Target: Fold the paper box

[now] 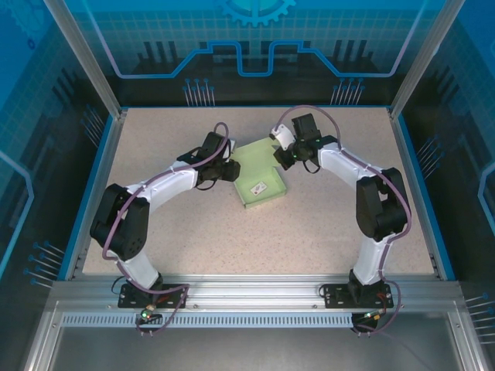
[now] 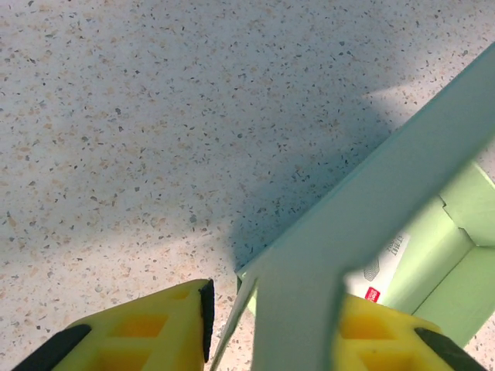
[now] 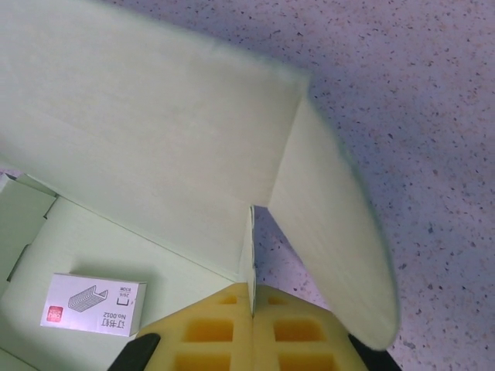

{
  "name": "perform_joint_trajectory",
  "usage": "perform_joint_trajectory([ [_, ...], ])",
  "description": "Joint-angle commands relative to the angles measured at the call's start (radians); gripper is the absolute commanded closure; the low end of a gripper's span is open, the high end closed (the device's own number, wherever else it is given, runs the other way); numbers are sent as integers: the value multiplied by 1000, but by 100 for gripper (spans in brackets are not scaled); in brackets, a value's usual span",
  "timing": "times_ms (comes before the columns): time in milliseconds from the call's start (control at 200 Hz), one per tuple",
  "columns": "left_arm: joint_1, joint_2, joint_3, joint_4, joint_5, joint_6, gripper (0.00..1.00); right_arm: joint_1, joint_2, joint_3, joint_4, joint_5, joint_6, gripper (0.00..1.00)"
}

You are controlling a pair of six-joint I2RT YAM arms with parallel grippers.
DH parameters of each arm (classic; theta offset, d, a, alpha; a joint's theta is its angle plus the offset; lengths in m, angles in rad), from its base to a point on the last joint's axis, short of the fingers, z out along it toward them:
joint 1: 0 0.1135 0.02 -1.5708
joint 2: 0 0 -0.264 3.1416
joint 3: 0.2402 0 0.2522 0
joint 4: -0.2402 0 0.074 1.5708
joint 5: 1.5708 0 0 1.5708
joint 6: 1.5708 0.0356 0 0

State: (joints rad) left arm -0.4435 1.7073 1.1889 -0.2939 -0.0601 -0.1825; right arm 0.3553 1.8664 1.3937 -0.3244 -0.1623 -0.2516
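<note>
The pale green paper box (image 1: pixel 257 166) lies half-formed in the middle of the table, between both arms. My left gripper (image 1: pixel 230 171) stands at its left side. In the left wrist view the yellow fingers (image 2: pixel 147 332) straddle a raised wall of the box (image 2: pixel 433 154), with card pressed against the right finger and only a thin gap at the left pad. My right gripper (image 1: pixel 288 160) is at the box's far right corner. Its fingers (image 3: pixel 253 292) are shut on the thin edge of a standing wall (image 3: pixel 155 139), beside a rounded flap (image 3: pixel 332 232).
A small white staple packet (image 1: pixel 258 187) lies inside the box on its floor (image 3: pixel 93 305), close to the left gripper's right finger (image 2: pixel 384 263). Speckled tabletop (image 1: pixel 170 232) surrounds the box. A raised blue rim (image 1: pixel 91 185) borders the table.
</note>
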Motion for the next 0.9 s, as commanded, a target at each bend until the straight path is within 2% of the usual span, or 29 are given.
perform_joint_trajectory([
  [0,-3,5,27,-24,-29,3,66,11,-30,-22,4,48,28,96],
  [420,-10,19,48,-12,-27,-12,83,22,-50,-41,8,98,104,98],
  [615,-49,27,83,2,-90,-100,87,80,-83,-43,-19,275,256,100],
  [895,-102,35,84,75,-206,-248,93,146,-149,-103,5,452,468,100],
])
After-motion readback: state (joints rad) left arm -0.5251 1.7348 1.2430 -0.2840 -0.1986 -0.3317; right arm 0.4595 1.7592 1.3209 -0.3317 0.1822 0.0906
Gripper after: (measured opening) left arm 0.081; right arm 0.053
